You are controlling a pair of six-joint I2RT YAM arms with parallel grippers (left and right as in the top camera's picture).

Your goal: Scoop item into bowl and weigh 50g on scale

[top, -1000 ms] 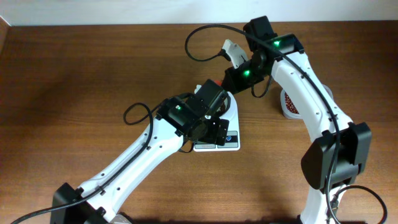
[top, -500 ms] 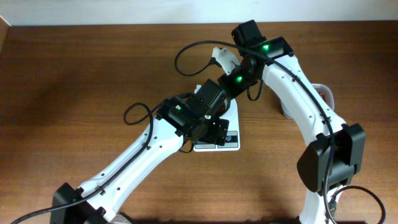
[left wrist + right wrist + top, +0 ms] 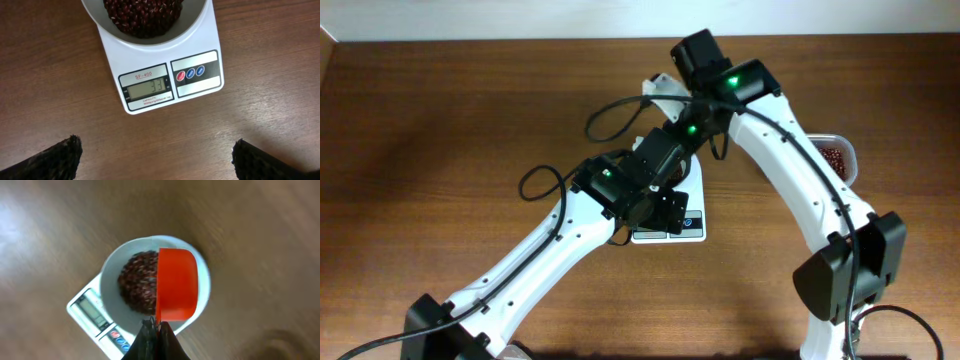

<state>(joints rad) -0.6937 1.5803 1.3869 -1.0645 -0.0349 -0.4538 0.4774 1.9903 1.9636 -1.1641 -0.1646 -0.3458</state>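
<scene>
We find the right claw clenched on the scoop over the bowl, left claw released; the scale reads 33, so we judge more beans must go in.

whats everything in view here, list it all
wooden table: one, brown, under everything
flat rectangular kitchen scale: one, white, on the table, display shows 33
small round bowl: one, white, on the scale
small dried beans: many, dark reddish-brown, heaped in the bowl
rounded scoop: one, red-orange, over the bowl
clear plastic tub: one, transparent, on the table beside the right arm, holding more beans
left gripper: one, black, open, above the table near the scale's display end
right gripper: one, black, shut on the scoop's handle
</scene>
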